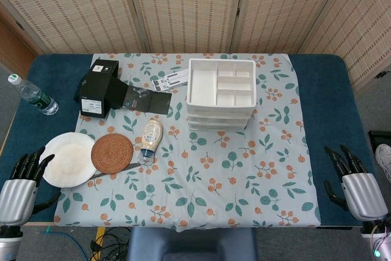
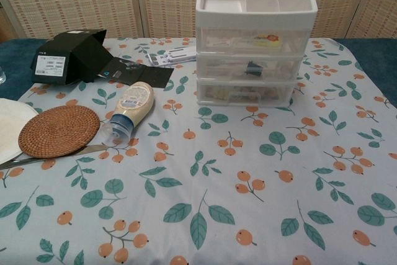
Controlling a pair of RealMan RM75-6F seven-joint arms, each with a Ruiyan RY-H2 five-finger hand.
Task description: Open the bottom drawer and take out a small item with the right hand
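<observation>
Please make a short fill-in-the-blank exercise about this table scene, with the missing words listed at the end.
1. The white drawer unit has ____ drawers, all closed.
2. The woven coaster lies partly on the round white ____.
3. The squeeze bottle lies on its ____ beside the coaster.
4. The right hand and the left hand hold ____.

Missing words: three; plate; side; nothing

Staged tabletop, looking like a home set up for recording

A floral tablecloth [image 1: 201,175] is covering the blue table [image 1: 330,102], woven screens [image 1: 183,4] are closing it in behind, and a plate [image 1: 67,159], coaster [image 1: 112,153] and water bottle [image 1: 32,95] are lying about, with cables [image 1: 110,239] trailing below.
</observation>
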